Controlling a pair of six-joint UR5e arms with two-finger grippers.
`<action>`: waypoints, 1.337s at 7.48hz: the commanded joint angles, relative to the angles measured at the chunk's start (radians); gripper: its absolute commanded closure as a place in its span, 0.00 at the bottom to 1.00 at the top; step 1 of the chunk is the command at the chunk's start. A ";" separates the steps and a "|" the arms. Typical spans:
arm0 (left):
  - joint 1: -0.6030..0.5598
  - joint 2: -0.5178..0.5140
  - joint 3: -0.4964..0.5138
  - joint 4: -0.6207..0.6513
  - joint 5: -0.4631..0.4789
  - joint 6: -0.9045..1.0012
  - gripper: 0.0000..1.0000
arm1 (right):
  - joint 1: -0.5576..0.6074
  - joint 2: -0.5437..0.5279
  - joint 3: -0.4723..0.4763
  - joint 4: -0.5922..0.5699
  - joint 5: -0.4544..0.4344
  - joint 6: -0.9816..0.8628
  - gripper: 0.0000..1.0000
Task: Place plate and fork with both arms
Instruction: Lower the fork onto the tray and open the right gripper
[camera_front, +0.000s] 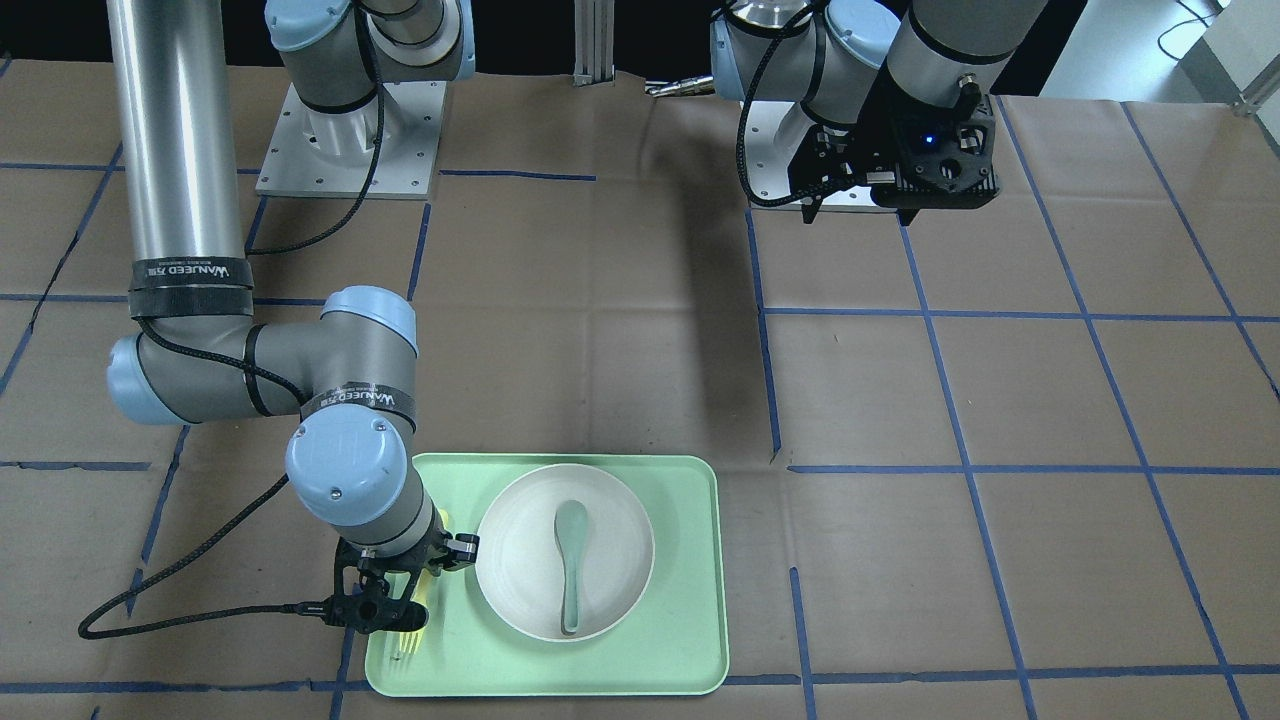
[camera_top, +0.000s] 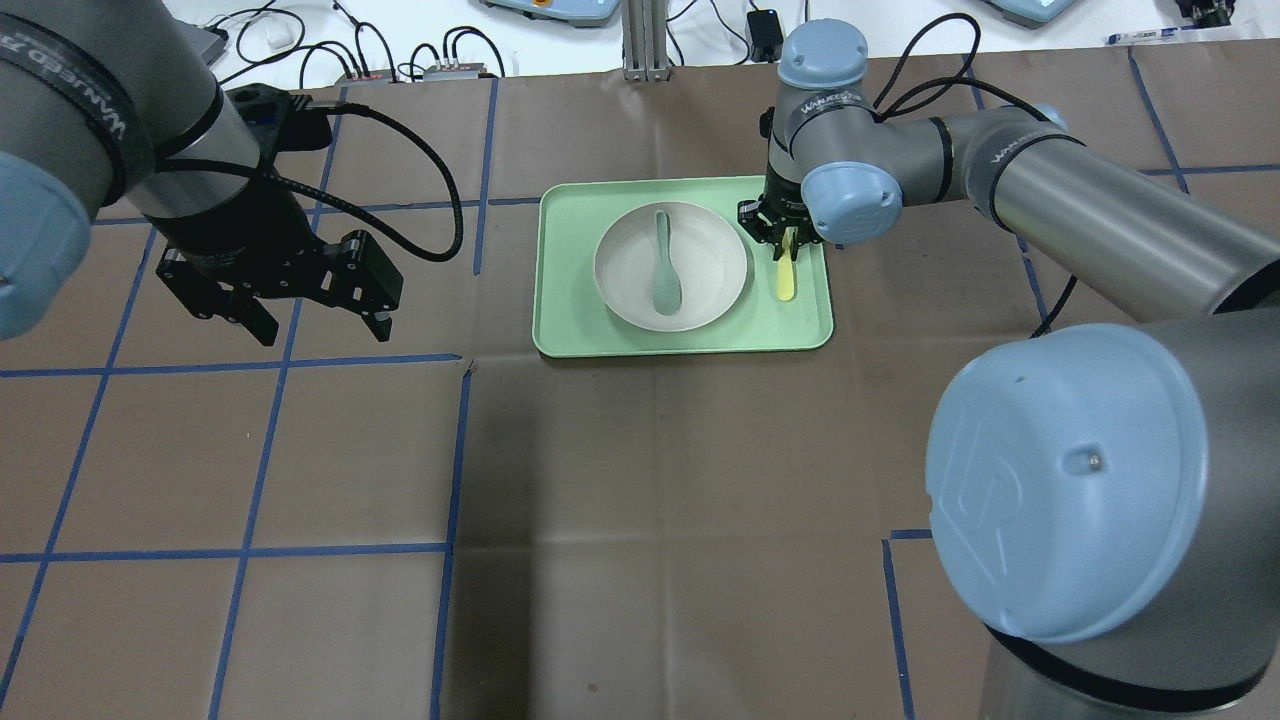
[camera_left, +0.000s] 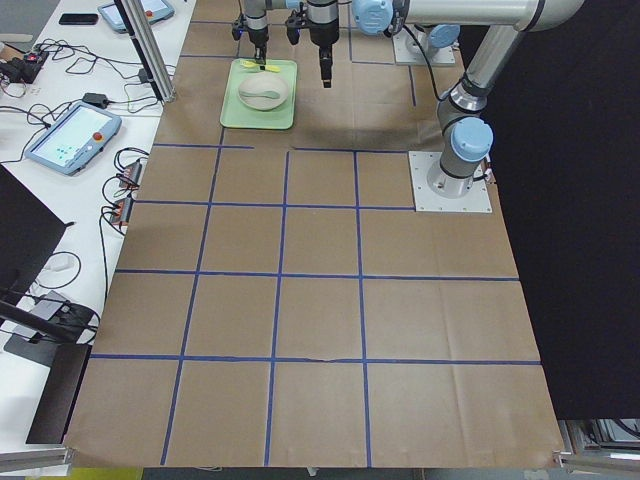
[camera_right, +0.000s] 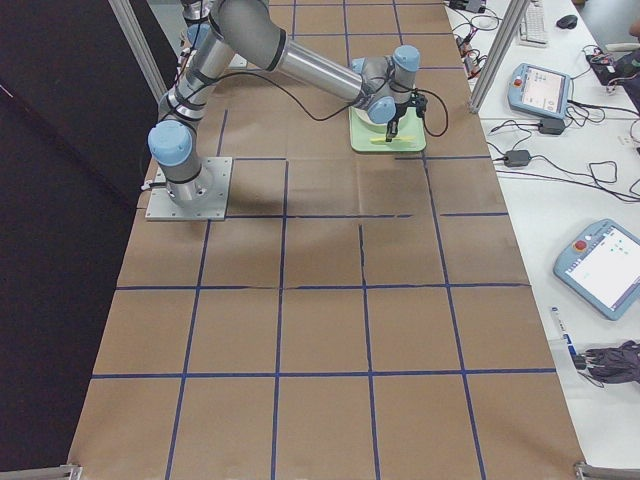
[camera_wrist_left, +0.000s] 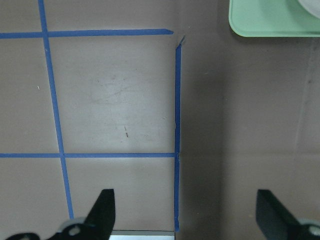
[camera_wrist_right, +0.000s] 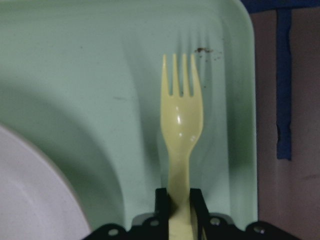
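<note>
**Fork clamped beside plate on green tray**

Right arm, its blue joint cap filling the five o'clock corner of the overhead view, stretches out to the tray at twelve o'clock on the bench. At its end the right tool is clenched on the handle of the fork, one finger pressed to each side of the yellow shaft. The tines point away from the robot. The fork is over the tray floor at three o'clock of the plate, just beside it and near the tray's rim. Whether it touches the tray cannot be told. A grey-green spoon lies in the plate, its bowl toward six o'clock. The left tool hangs over bare bench at nine o'clock of the tray, well apart from it, fingers spread wide and holding nothing.
</note>
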 joint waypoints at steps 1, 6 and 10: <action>0.000 0.001 0.000 -0.001 0.000 0.001 0.00 | -0.003 -0.004 0.005 0.012 -0.003 -0.001 0.33; 0.000 0.004 -0.014 0.002 0.000 -0.002 0.00 | -0.015 -0.144 0.023 0.115 0.002 -0.052 0.00; 0.000 0.002 -0.014 0.002 0.002 0.000 0.00 | -0.081 -0.477 0.199 0.271 0.005 -0.172 0.00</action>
